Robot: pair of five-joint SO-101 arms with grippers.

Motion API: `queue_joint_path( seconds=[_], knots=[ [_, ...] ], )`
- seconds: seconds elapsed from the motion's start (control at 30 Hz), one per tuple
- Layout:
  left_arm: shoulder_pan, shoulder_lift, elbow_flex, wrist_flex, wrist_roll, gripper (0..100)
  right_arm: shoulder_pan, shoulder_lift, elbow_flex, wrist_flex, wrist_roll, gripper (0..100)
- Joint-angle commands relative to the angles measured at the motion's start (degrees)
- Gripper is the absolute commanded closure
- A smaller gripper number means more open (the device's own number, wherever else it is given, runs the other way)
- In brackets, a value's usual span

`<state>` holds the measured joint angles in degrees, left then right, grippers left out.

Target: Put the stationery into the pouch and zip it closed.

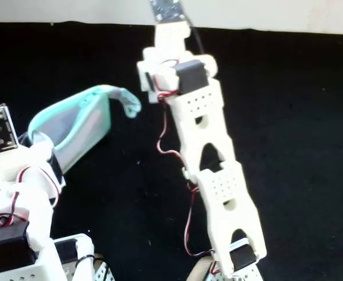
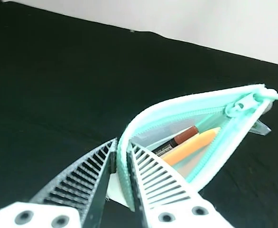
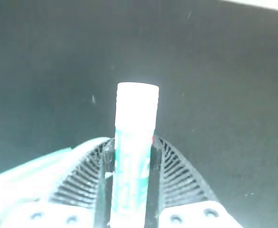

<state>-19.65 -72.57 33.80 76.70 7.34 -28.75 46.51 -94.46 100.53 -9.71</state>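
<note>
A mint-green pouch (image 1: pixel 78 126) hangs lifted off the black table, its mouth open. My left gripper (image 2: pixel 122 148) is shut on the pouch's rim (image 2: pixel 129 130) at the end away from the zipper pull (image 2: pixel 272 96). Inside lie a brown-capped pen (image 2: pixel 177 141) and an orange pen (image 2: pixel 196 145). My right gripper (image 3: pixel 131 145) is shut on a white glue stick (image 3: pixel 136 104) with a teal label, which stands out beyond the fingertips above the table. In the high view the right arm (image 1: pixel 212 146) stretches up the middle, and its end is just right of the pouch's pull (image 1: pixel 127 105).
Black cloth covers the table (image 1: pixel 288 146), with open room to the right of the right arm. A pale wall strip (image 1: pixel 72 10) runs along the far edge. The left arm's base (image 1: pixel 19 234) takes up the lower left corner.
</note>
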Motion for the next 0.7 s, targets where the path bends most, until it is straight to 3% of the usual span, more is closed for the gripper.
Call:
queue_joint_path(
  seconds=[0.0, 0.27, 0.47, 0.67],
  knots=[
    [2.9, -0.2, -2.9, -0.2, 0.5, 99, 3.0, -9.3, -6.1, 0.4, -1.8, 99.3],
    [12.2, 0.0, -2.8, -0.3, 2.3, 99, 6.6, -22.7, -6.1, 0.3, -2.0, 99.3],
    [14.0, 0.0, -3.2, -0.4, 2.5, 99, 6.4, -32.0, -6.1, 0.3, -1.9, 99.3],
    [20.6, 0.0, -6.8, 0.8, 5.1, 99, 3.6, -36.1, -6.0, 0.4, -1.9, 99.3]
  ],
)
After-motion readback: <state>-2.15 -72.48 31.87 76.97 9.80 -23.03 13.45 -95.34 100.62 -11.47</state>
